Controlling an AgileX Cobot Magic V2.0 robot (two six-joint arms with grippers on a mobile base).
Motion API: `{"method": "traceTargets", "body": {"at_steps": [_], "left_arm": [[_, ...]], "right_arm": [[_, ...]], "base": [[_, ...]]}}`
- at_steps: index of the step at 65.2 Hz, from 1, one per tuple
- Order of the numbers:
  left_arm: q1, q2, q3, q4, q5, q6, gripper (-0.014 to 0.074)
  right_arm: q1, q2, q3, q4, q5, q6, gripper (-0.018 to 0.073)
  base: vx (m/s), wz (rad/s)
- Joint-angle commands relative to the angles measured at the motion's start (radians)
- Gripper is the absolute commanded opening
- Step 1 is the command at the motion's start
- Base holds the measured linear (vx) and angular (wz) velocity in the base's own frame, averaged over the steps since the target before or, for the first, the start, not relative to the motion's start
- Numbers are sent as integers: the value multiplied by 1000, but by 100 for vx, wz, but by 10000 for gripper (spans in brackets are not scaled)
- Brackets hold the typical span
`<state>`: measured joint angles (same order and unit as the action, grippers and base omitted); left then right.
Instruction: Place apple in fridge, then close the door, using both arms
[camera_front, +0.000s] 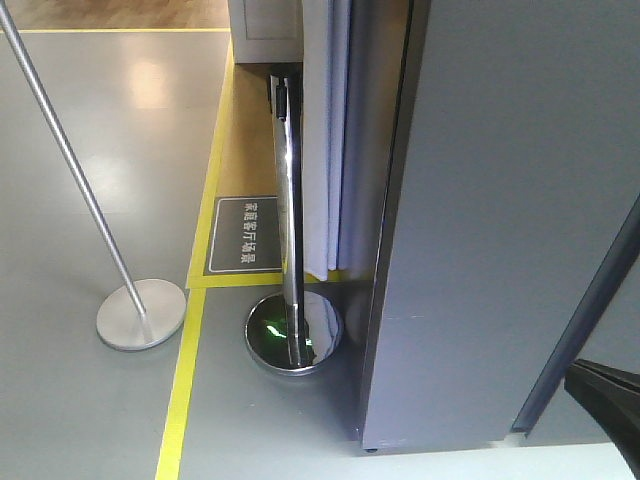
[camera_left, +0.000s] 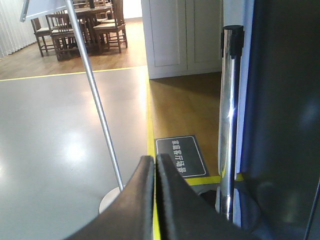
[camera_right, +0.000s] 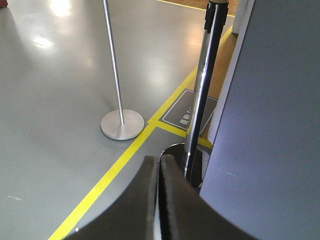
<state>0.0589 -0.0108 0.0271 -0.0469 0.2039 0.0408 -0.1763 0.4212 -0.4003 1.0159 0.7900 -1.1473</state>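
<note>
The apple is out of view in every frame. A tall dark grey face of the fridge (camera_front: 500, 220) fills the right of the front view, and it also shows as a grey panel, the fridge (camera_right: 270, 125), in the right wrist view. I cannot tell the door apart from the fridge body, nor whether it is open. My left gripper (camera_left: 154, 157) is shut with nothing between its black fingers, hanging over the floor left of the fridge (camera_left: 285, 100). My right gripper (camera_right: 159, 159) is also shut and empty, in front of the grey panel.
A chrome stanchion (camera_front: 288, 200) on a mirrored round base (camera_front: 293, 335) stands close to the fridge's left edge. A slanted grey pole on a disc base (camera_front: 140, 313) is further left. Yellow floor tape (camera_front: 185, 380) and a dark floor sign (camera_front: 247, 235) lie between them. A white cabinet (camera_left: 180, 35) stands behind.
</note>
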Motion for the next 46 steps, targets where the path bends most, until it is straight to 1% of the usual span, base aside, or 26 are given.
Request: {"method": "traceTargets", "body": {"at_steps": [1, 10, 13, 21, 26, 30, 34, 37, 41, 46], "left_arm": [[1, -16, 15, -12, -84, -1, -8], [1, -16, 15, -12, -84, -1, -8], [1, -16, 15, -12, -84, -1, -8], [1, -16, 15, -12, -84, -1, -8], [1, -16, 15, -12, -84, -1, -8], [1, -16, 15, -12, -84, -1, -8], [1, -16, 15, -12, -84, -1, -8], [1, -16, 15, -12, -84, -1, -8], [1, -16, 15, -12, -84, -1, -8], [1, -16, 15, -12, -84, -1, -8]], "right_arm": [[-1, 6, -25, 46, -32, -4, -2], [-1, 6, -25, 44, -31, -4, -2], [9, 6, -25, 44, -39, -4, -2], [69, -18, -25, 27, -102, -9, -2], [115, -56, -25, 14, -115, -8, -2], [131, -83, -25, -27, -125, -2, -2], [134, -115, -25, -75, -127, 56, -2], [134, -134, -25, -138, -138, 123, -2], [134, -155, -25, -228, -162, 262, -2], [134, -184, -25, -374, -187, 450, -2]], "base": [[0, 0], [0, 0], [0, 0], [0, 0], [0, 0], [0, 0], [0, 0], [0, 0], [0, 0], [0, 0]]}}
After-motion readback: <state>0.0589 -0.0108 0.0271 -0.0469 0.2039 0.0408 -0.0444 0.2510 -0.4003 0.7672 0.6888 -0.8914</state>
